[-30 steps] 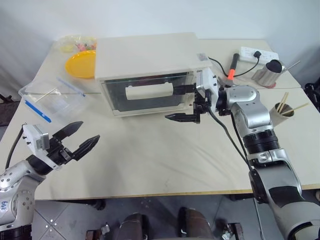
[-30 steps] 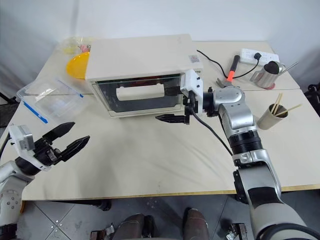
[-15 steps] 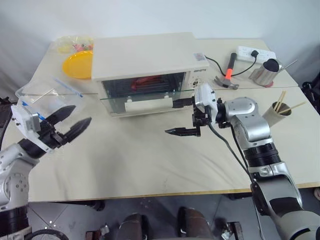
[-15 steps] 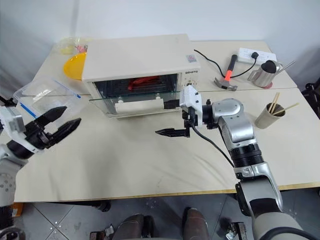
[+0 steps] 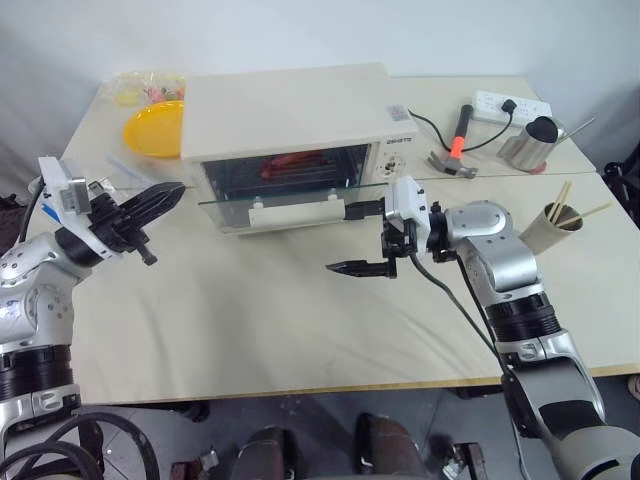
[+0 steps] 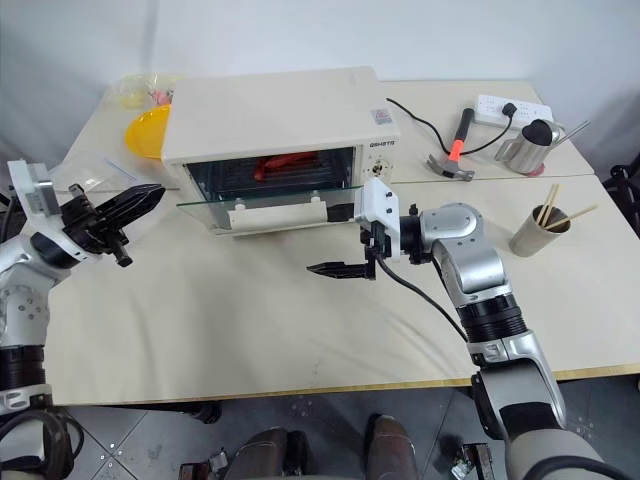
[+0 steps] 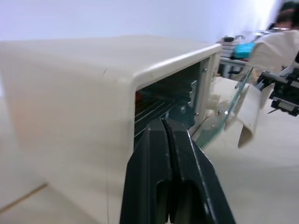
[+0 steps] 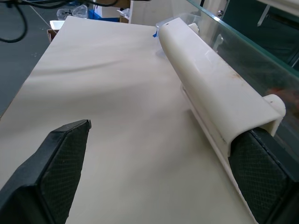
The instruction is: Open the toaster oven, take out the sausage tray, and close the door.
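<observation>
The cream toaster oven (image 5: 290, 105) stands at the back of the table with its glass door (image 5: 240, 198) partly open at a slant. Inside, red sausages on the sausage tray (image 5: 295, 160) show through the opening. My right gripper (image 5: 337, 238) is open at the right end of the door's bar handle (image 8: 210, 79). Its upper finger lies along that end and its lower finger hangs over the table. My left gripper (image 5: 178, 188) is shut on nothing and points at the oven's left front corner (image 7: 131, 88), just short of the door's edge.
A yellow plate (image 5: 155, 128) and a candy bag (image 5: 140, 88) lie left of the oven. A clear container (image 6: 90, 175) sits behind my left gripper. At the right are a hammer (image 5: 455, 148), power strip (image 5: 510, 103), metal pot (image 5: 530, 145) and a cup of chopsticks (image 5: 563, 218).
The door went from upright to partly open at a slant, with my right gripper following it down. My left gripper rose toward the oven's left side and its fingers shut.
</observation>
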Available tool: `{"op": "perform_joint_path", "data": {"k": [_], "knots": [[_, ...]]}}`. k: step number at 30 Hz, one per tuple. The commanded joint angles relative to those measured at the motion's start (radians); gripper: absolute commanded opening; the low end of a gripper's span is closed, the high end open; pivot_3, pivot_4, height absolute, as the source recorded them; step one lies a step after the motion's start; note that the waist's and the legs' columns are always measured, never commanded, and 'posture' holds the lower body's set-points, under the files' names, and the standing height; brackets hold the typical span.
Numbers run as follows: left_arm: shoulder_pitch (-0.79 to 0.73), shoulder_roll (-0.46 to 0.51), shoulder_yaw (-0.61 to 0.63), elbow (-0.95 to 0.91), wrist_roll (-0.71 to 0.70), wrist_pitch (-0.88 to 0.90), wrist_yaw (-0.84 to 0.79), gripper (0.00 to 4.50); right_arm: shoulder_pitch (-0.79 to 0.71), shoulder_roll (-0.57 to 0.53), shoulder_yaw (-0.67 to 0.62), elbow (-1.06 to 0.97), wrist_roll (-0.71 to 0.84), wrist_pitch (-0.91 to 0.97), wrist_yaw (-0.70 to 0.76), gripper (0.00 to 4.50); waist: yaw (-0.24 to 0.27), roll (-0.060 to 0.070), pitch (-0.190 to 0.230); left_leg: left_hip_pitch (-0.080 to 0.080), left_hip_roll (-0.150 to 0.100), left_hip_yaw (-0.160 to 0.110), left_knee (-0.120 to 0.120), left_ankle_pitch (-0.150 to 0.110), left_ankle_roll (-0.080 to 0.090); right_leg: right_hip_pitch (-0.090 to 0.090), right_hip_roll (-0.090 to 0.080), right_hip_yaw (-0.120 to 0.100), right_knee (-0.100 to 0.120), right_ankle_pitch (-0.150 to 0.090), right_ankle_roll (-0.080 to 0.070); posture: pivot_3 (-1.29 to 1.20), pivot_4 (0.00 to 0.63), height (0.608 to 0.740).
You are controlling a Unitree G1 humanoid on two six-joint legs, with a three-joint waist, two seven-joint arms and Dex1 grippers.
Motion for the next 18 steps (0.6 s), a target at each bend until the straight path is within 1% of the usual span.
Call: {"op": "perform_joint_path", "data": {"k": [1,4,7,11,14,18], "knots": [[-0.041,0.011,-0.048,0.04,0.043,-0.019,-0.05,0.12,0.013,-0.011,-0.007,-0.094,0.03,0.014,-0.006,4.5,0.001,0.0,0.0,0.0,0.0,0.0,0.0,0.0,0.0,-0.001,0.0,0.0,0.0,0.0,0.0,0.0,0.15,0.74],[-0.07,0.016,-0.112,0.071,0.095,-0.018,-0.078,0.12,0.034,-0.019,-0.011,-0.135,0.036,0.038,-0.023,4.5,0.005,0.0,0.0,-0.001,0.0,0.0,0.0,0.0,0.0,-0.002,0.0,0.0,0.001,0.0,0.0,0.0,0.15,0.74],[-0.087,0.009,-0.159,0.093,0.118,-0.017,-0.125,0.12,0.062,-0.037,-0.018,-0.186,0.042,0.074,-0.043,4.5,0.006,-0.001,0.0,-0.003,0.0,0.002,0.0,0.0,0.0,-0.004,0.0,0.0,0.002,0.0,0.0,0.0,0.15,0.74],[-0.111,-0.015,-0.176,0.12,0.136,-0.031,-0.136,0.12,0.115,-0.087,-0.024,-0.262,0.039,0.139,-0.069,4.5,0.008,-0.001,0.0,-0.003,0.0,0.007,0.0,0.0,0.0,-0.005,0.0,0.0,0.002,0.0,0.0,0.0,0.15,0.74],[-0.117,-0.021,-0.181,0.127,0.14,-0.034,-0.154,0.12,0.161,-0.161,-0.013,-0.304,0.007,0.175,-0.073,4.5,0.012,-0.002,0.001,-0.004,0.0,0.009,0.001,0.0,0.0,-0.005,0.0,0.001,0.002,0.0,0.0,0.0,0.15,0.74],[-0.126,-0.027,-0.195,0.141,0.157,-0.043,-0.173,0.12,0.206,-0.261,0.008,-0.313,-0.036,0.192,-0.056,4.5,0.01,-0.004,0.001,-0.003,0.0,0.01,0.002,0.0,0.0,-0.005,0.0,0.002,0.002,0.0,0.0,0.0,0.15,0.74]]}}
